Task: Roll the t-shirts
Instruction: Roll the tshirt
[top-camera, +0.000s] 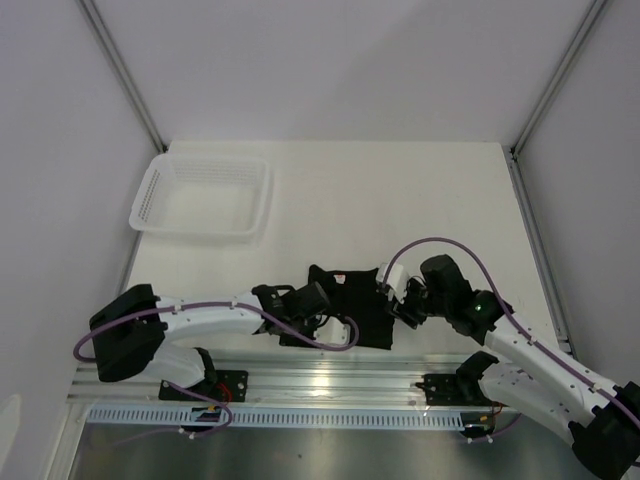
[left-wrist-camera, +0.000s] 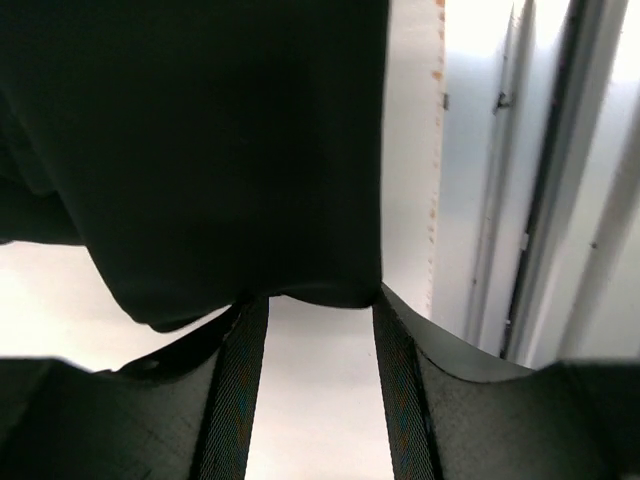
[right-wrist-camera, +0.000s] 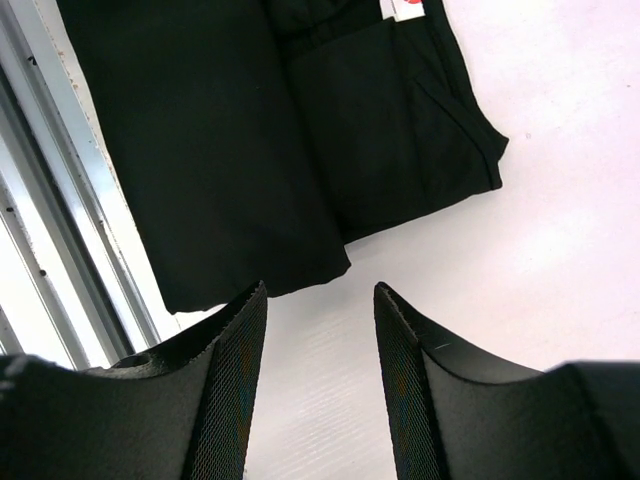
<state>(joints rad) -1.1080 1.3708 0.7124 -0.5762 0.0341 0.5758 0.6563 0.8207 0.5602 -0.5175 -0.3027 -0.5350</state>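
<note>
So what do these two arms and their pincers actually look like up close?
The left arm and right arm are slim white tubes linked by chunky black joints. A thin purple cable loops along each. The left pincer and right pincer each have two black wedge-shaped fingers with finely cross-hatched inner pads.

Seen from above, bare white table (top-camera: 420, 190) runs from the middle of the frame out to the right edge and up to the back wall, and a hand could pass there freely. A mesh basket (top-camera: 205, 195) blocks the upper left. Low in the centre the black t-shirt (top-camera: 358, 310) is boxed in. The left gripper (top-camera: 328, 302) is at its left edge and the right gripper (top-camera: 400, 305) just beside its right edge, each with fingers apart over bare table. The metal rail (top-camera: 330, 380) lies close below.
</note>
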